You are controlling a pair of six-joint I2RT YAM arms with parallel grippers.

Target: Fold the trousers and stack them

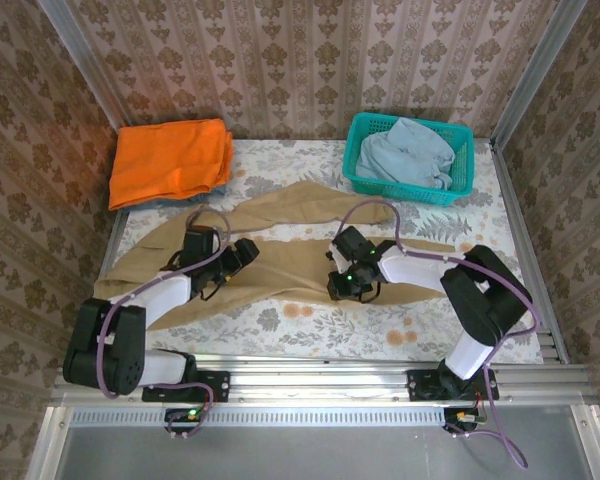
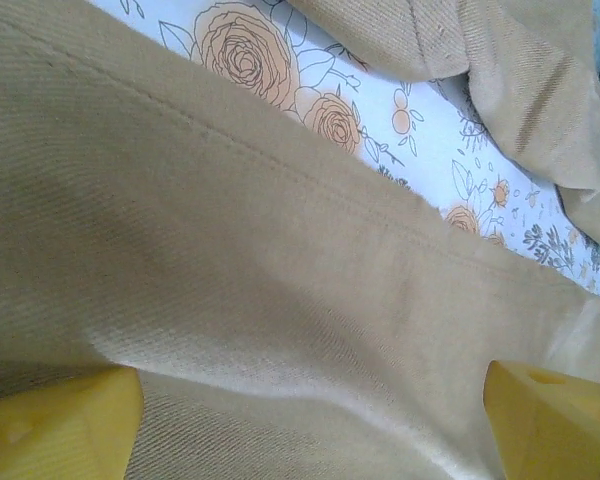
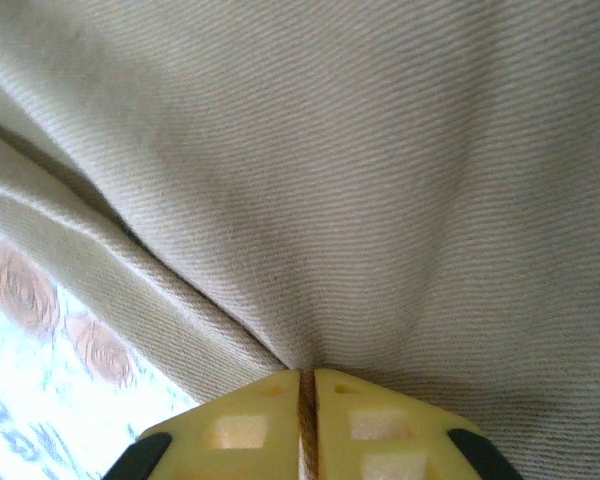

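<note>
Over on the table (image 1: 310, 322), got the trousers (image 1: 290, 205) sprawled long-ways from left edge toward right edge, right gripper (image 3: 307, 405) pinched tight on a fold mid-length, left gripper (image 2: 308, 425) gaping just above the left-hand half, closest to that end.

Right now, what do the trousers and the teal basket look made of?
The trousers: woven, cotton-like twill, matte; fine diagonal ribs show in the right wrist view. The basket: probably moulded plastic, slight sheen; open lattice walls, uniform teal.

One pair of trousers (image 1: 290, 205), one orange garment (image 1: 170, 160), one basket (image 1: 400, 192) (one blue garment (image 1: 410, 150) inside).
</note>
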